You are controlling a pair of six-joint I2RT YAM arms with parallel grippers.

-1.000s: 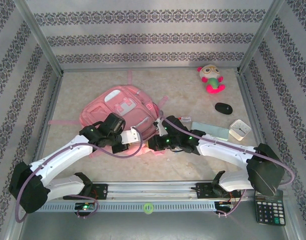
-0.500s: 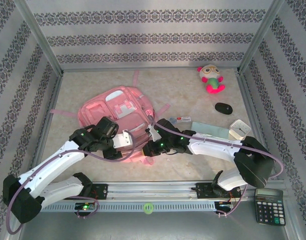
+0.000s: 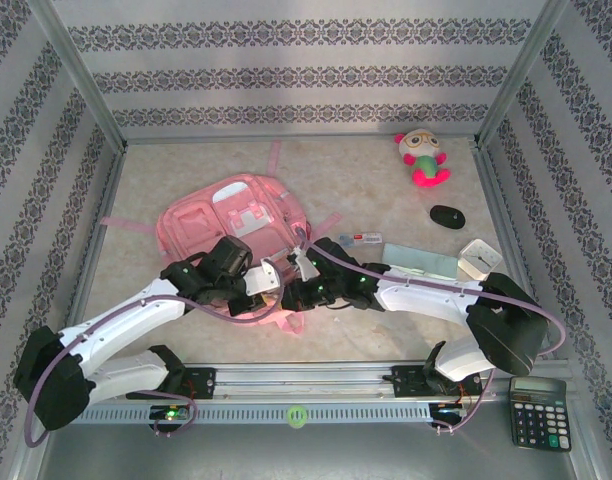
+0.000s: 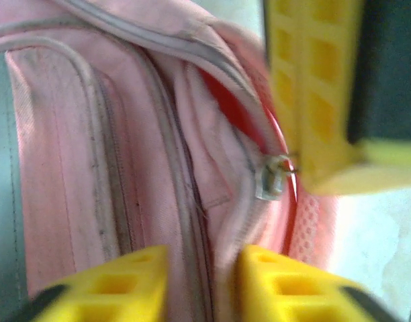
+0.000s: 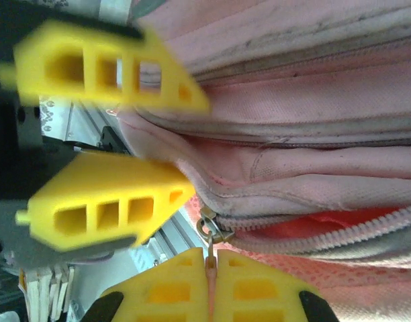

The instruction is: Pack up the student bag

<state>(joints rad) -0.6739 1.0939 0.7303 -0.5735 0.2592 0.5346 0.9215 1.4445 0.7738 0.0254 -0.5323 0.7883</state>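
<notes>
Step in hand (my reading): opening the main zip; nothing is packed yet.

- The student bag (image 3: pixel 211 215) lies flat on the desk (image 3: pixel 386 190), with both arms meeting at its near right corner.
- Right end effector (image 5: pixel 210 256): fingers pressed together on the thin cord of the zip pull (image 5: pixel 207 230).
- Left end effector (image 4: pixel 202 261): fingers a little apart astride a fold of the bag's rim, just beside the pull. Cannot tell whether it actually pinches the fabric.
- The red lining shows in a short gap at the zip, so the bag is barely open.

Next move: hold the rim firm and draw the pull along the curved zip line, keeping the cord taut (it could slip out).

Room: bare desk beyond and left of the bag. To the bag's right, a flat pouch (image 3: pixel 421 260) and a white box (image 3: pixel 479 258) lie near; a mouse (image 3: pixel 447 216) and a plush toy (image 3: pixel 421 158) are farther off.
</notes>
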